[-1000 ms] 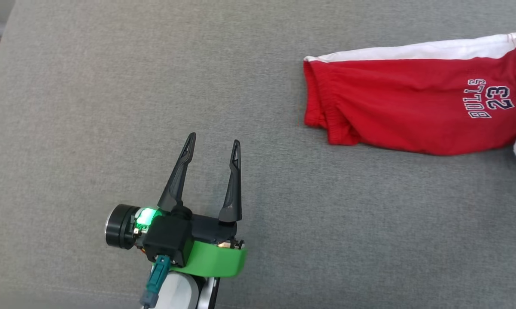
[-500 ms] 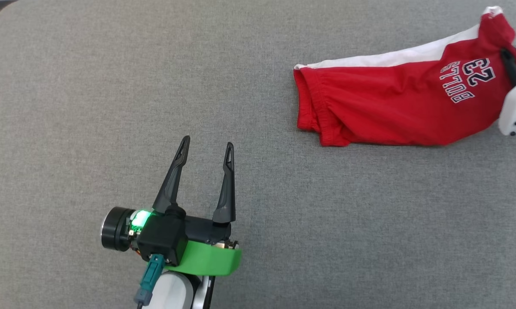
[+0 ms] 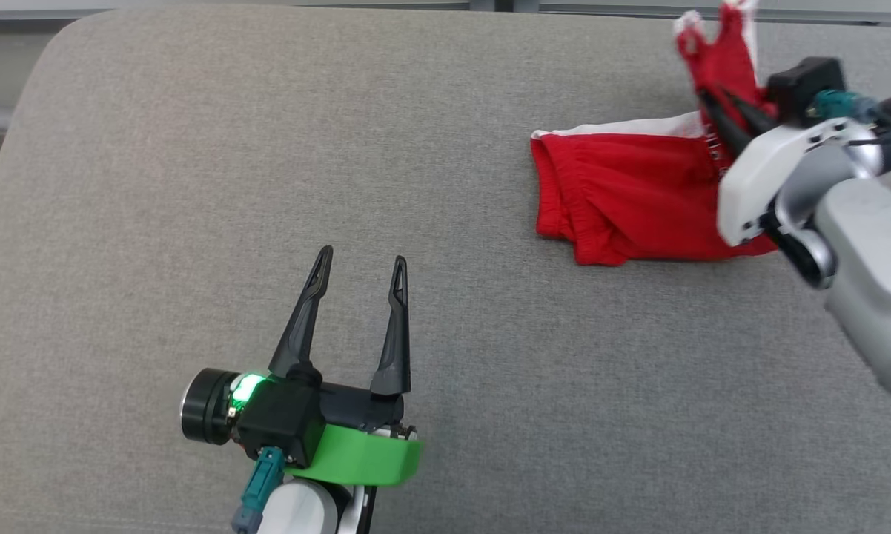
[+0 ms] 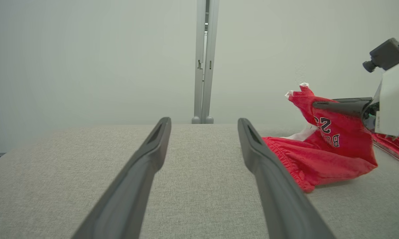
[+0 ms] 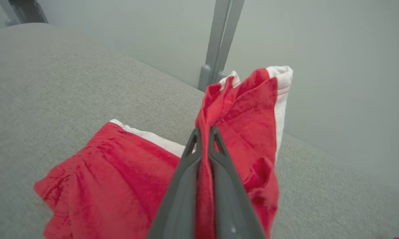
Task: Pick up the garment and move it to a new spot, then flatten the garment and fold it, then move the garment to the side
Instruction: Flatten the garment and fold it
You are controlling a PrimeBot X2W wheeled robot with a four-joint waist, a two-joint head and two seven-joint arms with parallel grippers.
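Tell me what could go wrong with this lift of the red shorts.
1. The right gripper is shut on just a thin bunch of the red shorts near one end, so the cloth may slip out.
2. The other end lies on the grey cushion; dragging could crumple it.
3. The left gripper stands open, apart from the shorts, giving no support.

Red shorts with a white side stripe and a "23" print lie at the far right of the grey surface, waistband end flat, other end raised and bunched.
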